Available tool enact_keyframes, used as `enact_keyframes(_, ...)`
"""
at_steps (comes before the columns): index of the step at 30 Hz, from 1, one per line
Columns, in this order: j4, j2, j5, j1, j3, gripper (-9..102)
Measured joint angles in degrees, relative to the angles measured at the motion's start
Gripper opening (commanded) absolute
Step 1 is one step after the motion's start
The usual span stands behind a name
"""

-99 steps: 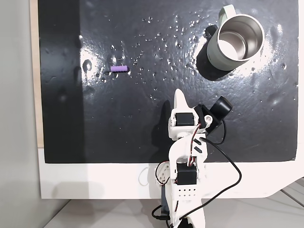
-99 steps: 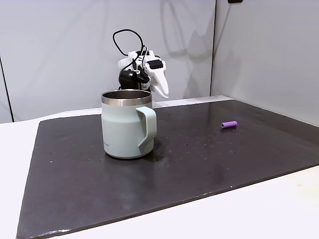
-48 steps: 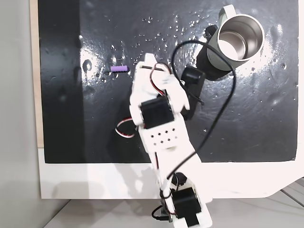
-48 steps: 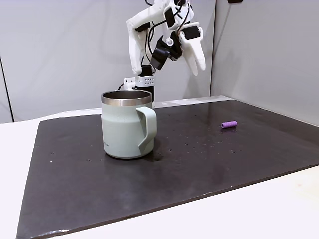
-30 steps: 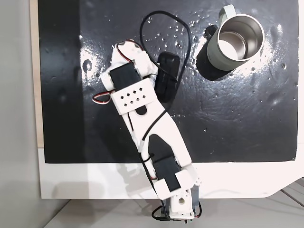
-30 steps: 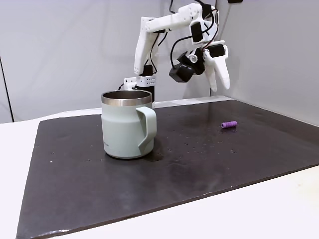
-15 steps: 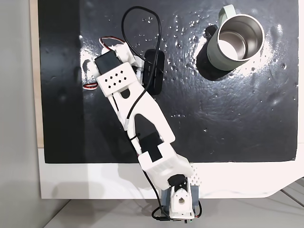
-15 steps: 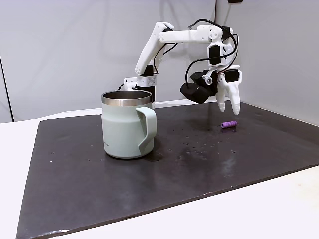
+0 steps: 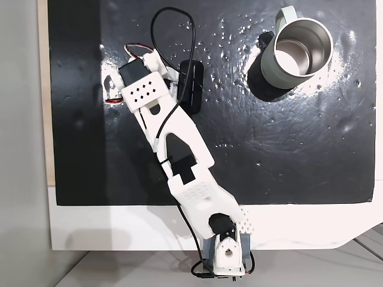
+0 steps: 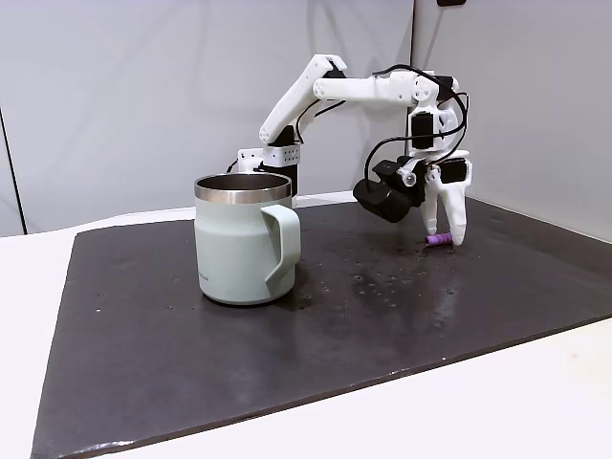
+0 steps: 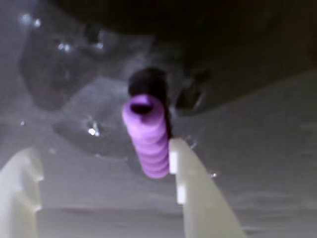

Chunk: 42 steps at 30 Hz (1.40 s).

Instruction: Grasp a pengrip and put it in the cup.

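The pengrip (image 11: pixel 146 136), a small ribbed purple tube, lies on the black mat; in the wrist view it rests just inside my right fingertip (image 11: pixel 181 158), with the left finger (image 11: pixel 22 188) far from it. My gripper (image 11: pixel 99 151) is open and points straight down, tips at the mat around the pengrip (image 10: pixel 435 241) in a fixed view, where the gripper (image 10: pixel 446 238) stands at the mat's far right. The cup (image 10: pixel 244 239), a pale mug with a steel inside, stands upright well away at the top right (image 9: pixel 296 54) of the other fixed view. There my arm (image 9: pixel 173 131) covers the pengrip.
A wet-looking black mat (image 9: pixel 269 149) covers the white table (image 9: pixel 119 227). My arm reaches from its base (image 9: pixel 227 257) at the bottom edge to the upper left. A black wrist camera (image 10: pixel 382 199) hangs beside the gripper. Walls stand behind the mat.
My arm has stretched out from its folded pose towards the pengrip and lowered. In the last half second the gripper came down from above the mat to straddle the pengrip.
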Motion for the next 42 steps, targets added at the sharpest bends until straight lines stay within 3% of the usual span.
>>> enact_keyframes(9,0.88,-2.72,-0.09,-0.44,-0.18,19)
enact_keyframes(19,1.41,-3.16,-1.41,-1.41,-2.72,0)
enact_keyframes(31,3.69,-1.41,-3.96,-1.41,-2.72,0)
enact_keyframes(42,13.80,18.19,-15.91,2.81,-6.86,0)
